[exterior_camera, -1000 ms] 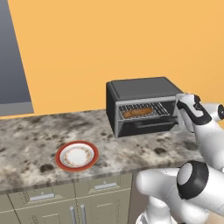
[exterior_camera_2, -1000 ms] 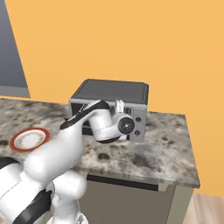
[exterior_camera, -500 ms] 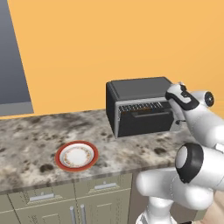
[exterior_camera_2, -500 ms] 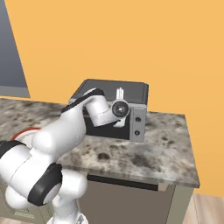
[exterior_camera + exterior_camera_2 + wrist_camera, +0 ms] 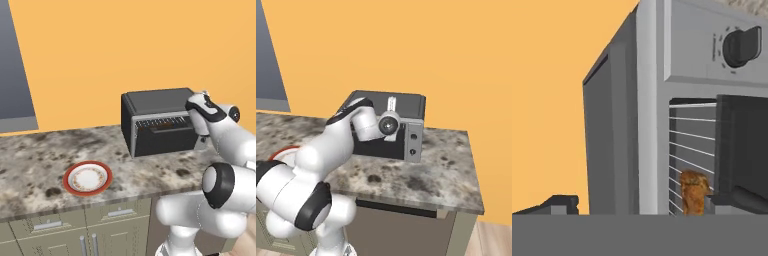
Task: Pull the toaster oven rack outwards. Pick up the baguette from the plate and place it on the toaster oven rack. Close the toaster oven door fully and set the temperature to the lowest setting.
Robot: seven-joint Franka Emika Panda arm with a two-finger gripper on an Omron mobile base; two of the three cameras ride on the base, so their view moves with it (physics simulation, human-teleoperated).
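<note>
Toaster oven (image 5: 157, 102) work has moved on to the door. The tool (image 5: 648, 202) stands with its tips spread wide and nothing held between them, close up against the oven's front on the control side. Just beyond it, the toaster oven door (image 5: 167, 140), which hung well open a second ago, has swung up almost to the frame. A narrow slot remains along its upper edge, and through that slot the rack (image 5: 687, 135) shows with the baguette (image 5: 693, 192) lying on it. The loading therefore looks done, and the door seems to need one more push to shut fully. A knob (image 5: 741, 46) on the control strip sits near the tool, probably the next target. Further out on the worktop (image 5: 150, 167), the plate (image 5: 88, 191) lies bare, well apart from the oven.
</note>
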